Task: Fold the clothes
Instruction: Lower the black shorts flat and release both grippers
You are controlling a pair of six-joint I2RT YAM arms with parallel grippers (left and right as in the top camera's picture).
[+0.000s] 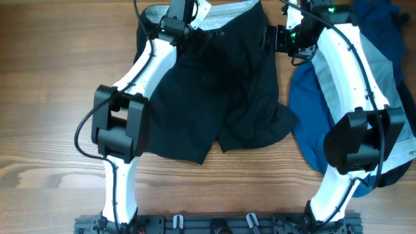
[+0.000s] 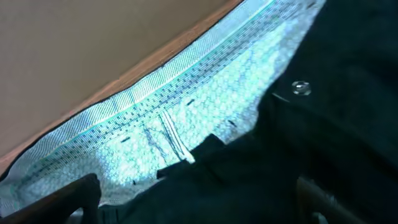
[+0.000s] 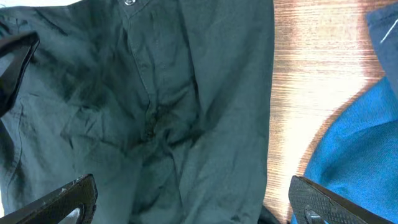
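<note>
Left end effector (image 1: 185, 29) (image 2: 196, 202): jaws spread wide, nothing clamped between them. It is positioned over the top left part of the black shorts (image 1: 240, 91) (image 2: 336, 137), just inside the waistband (image 1: 227, 13) (image 2: 186, 106). In the left wrist view both fingers (image 2: 78, 193) are seen only as dark tips at the bottom corners, with black fabric between them. Contact with the cloth cannot be told. The pale patterned inner lining of the waistband is exposed ahead of the fingers, and a small round snap (image 2: 301, 88) is seen on the black fabric beside it.

Right end effector (image 1: 270, 38) (image 3: 193, 202): jaws also wide apart, nothing gripped. It is placed at the right edge of the shorts near the waistband, aimed inward. In the right wrist view one finger is over black cloth (image 3: 155, 93) and the other over the blue garment's edge; a strip of bare wooden worktop (image 3: 298, 62) is seen between the two fabrics.

Shorts: laid flat and unfolded on the worktop (image 1: 52, 65), centred between the arms, waistband at the far side, both legs pointed toward the robot base, some wrinkling at the crotch.

A blue garment (image 1: 312, 123) (image 3: 360, 143) is laid just right of the shorts, under the right arm, with a paler grey-blue piece (image 1: 383, 62) on top of it.
</note>
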